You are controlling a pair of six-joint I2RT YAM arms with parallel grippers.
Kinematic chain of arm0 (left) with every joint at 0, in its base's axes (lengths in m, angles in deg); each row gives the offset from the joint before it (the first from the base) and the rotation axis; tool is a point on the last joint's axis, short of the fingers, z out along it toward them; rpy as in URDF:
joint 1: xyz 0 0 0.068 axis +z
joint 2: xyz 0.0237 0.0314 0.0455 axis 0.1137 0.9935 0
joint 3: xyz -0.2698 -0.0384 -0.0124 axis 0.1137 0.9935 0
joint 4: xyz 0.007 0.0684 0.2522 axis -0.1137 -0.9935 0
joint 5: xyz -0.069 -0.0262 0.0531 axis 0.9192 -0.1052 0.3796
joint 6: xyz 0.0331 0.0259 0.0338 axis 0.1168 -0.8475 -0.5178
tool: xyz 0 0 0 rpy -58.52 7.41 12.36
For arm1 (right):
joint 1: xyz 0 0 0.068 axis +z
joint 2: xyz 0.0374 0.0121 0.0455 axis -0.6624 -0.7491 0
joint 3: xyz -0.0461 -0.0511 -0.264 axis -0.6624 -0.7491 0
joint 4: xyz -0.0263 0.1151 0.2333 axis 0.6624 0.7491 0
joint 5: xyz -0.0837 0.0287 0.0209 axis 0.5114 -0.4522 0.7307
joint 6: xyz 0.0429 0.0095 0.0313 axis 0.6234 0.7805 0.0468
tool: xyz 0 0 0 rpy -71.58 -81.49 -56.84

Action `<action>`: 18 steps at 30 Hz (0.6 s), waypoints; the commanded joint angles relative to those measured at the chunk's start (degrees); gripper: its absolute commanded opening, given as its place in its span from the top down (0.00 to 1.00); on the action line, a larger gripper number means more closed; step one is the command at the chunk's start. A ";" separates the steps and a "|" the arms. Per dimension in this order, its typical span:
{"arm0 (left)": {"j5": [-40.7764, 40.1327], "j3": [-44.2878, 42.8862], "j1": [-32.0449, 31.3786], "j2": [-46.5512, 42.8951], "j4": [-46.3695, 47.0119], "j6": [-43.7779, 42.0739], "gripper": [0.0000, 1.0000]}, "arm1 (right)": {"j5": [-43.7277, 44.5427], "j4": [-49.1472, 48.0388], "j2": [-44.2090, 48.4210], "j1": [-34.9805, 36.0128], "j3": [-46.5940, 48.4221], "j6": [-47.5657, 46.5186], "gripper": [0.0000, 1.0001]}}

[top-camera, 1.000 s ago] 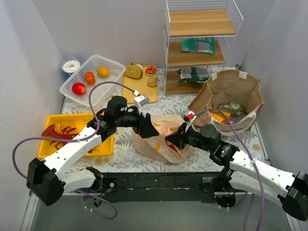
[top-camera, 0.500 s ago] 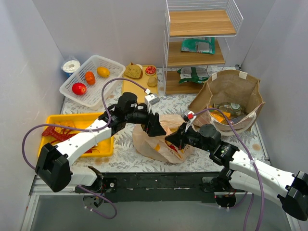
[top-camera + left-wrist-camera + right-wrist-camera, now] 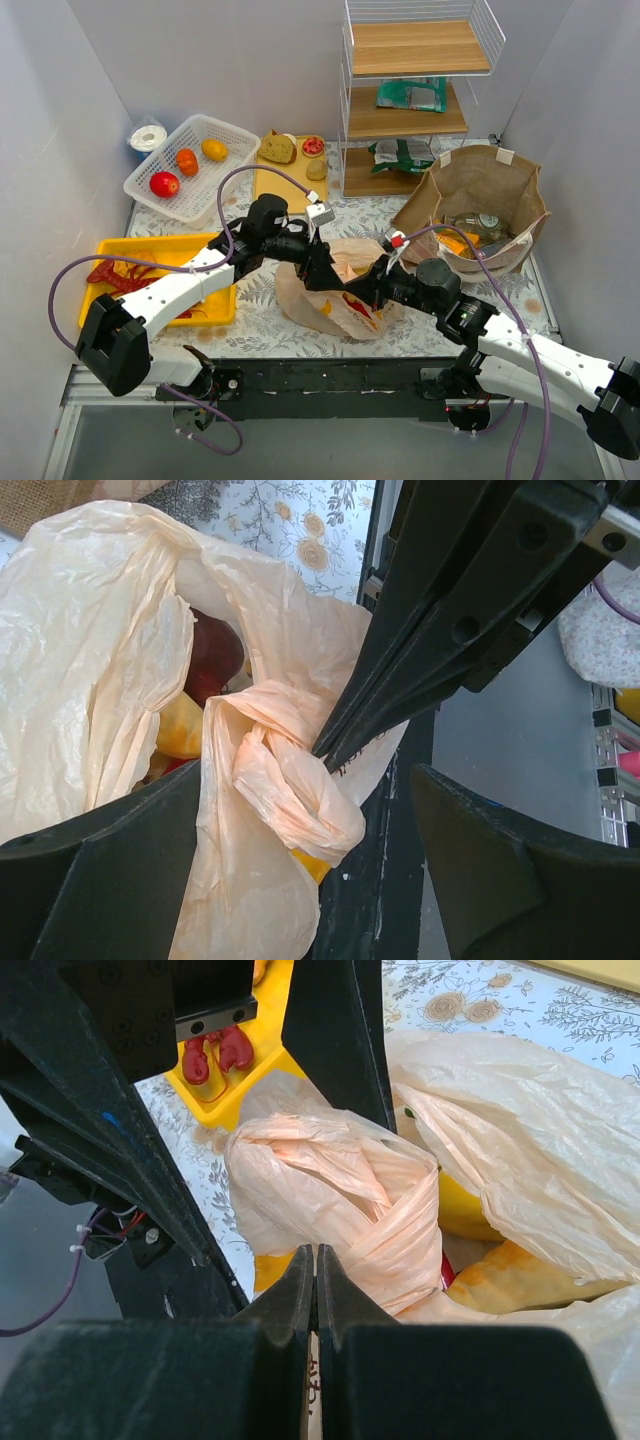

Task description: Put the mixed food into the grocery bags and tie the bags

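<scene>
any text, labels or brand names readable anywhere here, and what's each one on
No text can be read in any view.
Dark print on the peach plastic bag, close to where it is pinched: cut off and blurred, unreadable.
Print on the green packets on the shelf: too small to read.
Any labels on the food in the paper bag: too small to tell.
</scene>
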 commanded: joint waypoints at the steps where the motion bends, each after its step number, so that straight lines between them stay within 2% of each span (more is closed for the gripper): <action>1: 2.29 -0.06 -0.46 0.21 -1.11 -2.39 0.21 | 0.91 -0.96 1.11 0.35 0.63 -0.13 0.99; 3: 1.42 -0.06 -0.63 0.30 -1.11 -2.39 0.25 | 0.91 -0.96 1.20 0.35 0.63 -0.13 0.99; 6: 0.44 0.12 -0.72 0.39 -0.67 -2.13 0.41 | 0.82 -1.30 0.94 0.35 0.63 -0.21 0.99; 7: 0.09 0.29 -0.72 0.56 0.03 -1.87 0.47 | 0.65 -1.39 0.68 0.35 0.63 -0.13 0.99; 8: -0.43 0.55 -0.72 0.65 0.47 -1.17 0.57 | 0.39 -1.48 0.50 0.35 0.63 -0.04 0.99; 10: -2.53 1.08 -0.72 0.74 1.17 -0.55 0.66 | 0.12 -1.75 0.41 0.44 0.63 -0.04 0.99; 11: -3.16 1.17 -0.72 0.91 1.26 -0.46 0.75 | -0.14 -1.92 0.41 0.35 0.63 -0.04 0.99; 15: -4.56 1.26 -0.81 1.36 1.27 0.51 0.92 | -0.41 -1.92 1.37 0.35 0.72 0.05 0.99; 18: -7.89 1.26 -0.81 1.27 1.00 0.95 1.00 | -0.84 -1.13 2.51 0.44 1.33 0.14 0.99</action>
